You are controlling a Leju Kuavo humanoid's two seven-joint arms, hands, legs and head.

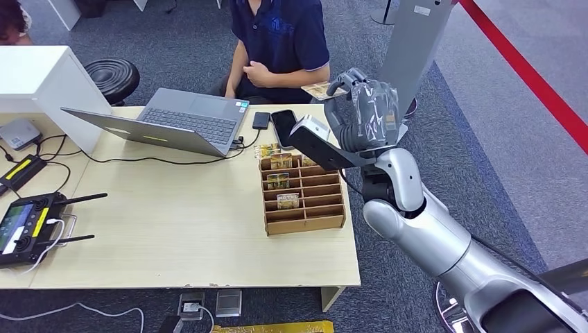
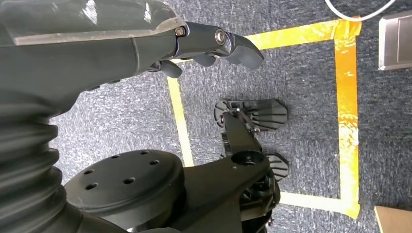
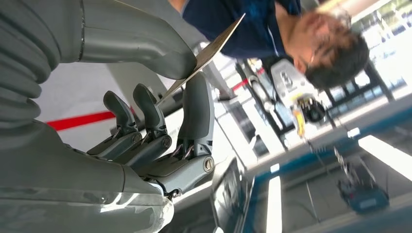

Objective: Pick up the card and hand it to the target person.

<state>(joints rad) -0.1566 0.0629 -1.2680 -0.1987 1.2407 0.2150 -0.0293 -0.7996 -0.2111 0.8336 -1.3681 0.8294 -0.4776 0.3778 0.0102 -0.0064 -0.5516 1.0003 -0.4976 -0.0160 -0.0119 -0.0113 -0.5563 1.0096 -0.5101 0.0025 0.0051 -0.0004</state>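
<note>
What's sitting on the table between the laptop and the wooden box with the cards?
In the head view, two dark devices lie there: a small one beside the laptop, and a phone just behind the wooden box.

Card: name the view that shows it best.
Right wrist view: the card sits close up, pinched edge-on between thumb and finger of the right hand. The head view shows most of the card past the hand. Left wrist view looks at floor.

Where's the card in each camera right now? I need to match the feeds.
Head view: card pinched by the raised right hand, held out just below the seated person's arm.
Right wrist view: card seen edge-on between thumb and a finger, pointing at the person.
Left wrist view: not in it; the left hand hangs over carpet.
Shared landmark: the person's dark blue shirt.
</note>
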